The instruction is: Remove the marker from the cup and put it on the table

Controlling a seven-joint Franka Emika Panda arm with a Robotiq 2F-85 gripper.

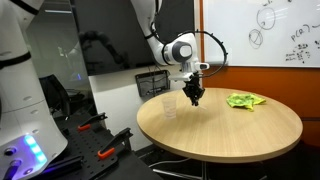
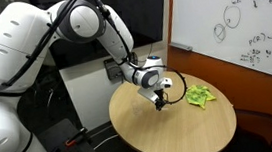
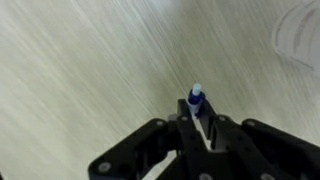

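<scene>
My gripper (image 1: 194, 97) hangs over the round wooden table (image 1: 250, 130), to the right of a clear plastic cup (image 1: 169, 107). In the wrist view the jaws (image 3: 199, 118) are shut on a marker (image 3: 196, 99) with a blue and white tip that sticks out past the fingertips over bare table. The cup's rim shows at the top right of the wrist view (image 3: 300, 35). In an exterior view the gripper (image 2: 160, 102) is above the table's middle; the cup and marker are too small to make out there.
A crumpled green cloth (image 1: 244, 100) lies on the far side of the table, also seen in an exterior view (image 2: 199, 97). A whiteboard (image 1: 265, 30) stands behind. A black wire basket (image 1: 152, 82) sits behind the table; clamps lie on the cart (image 1: 105, 145).
</scene>
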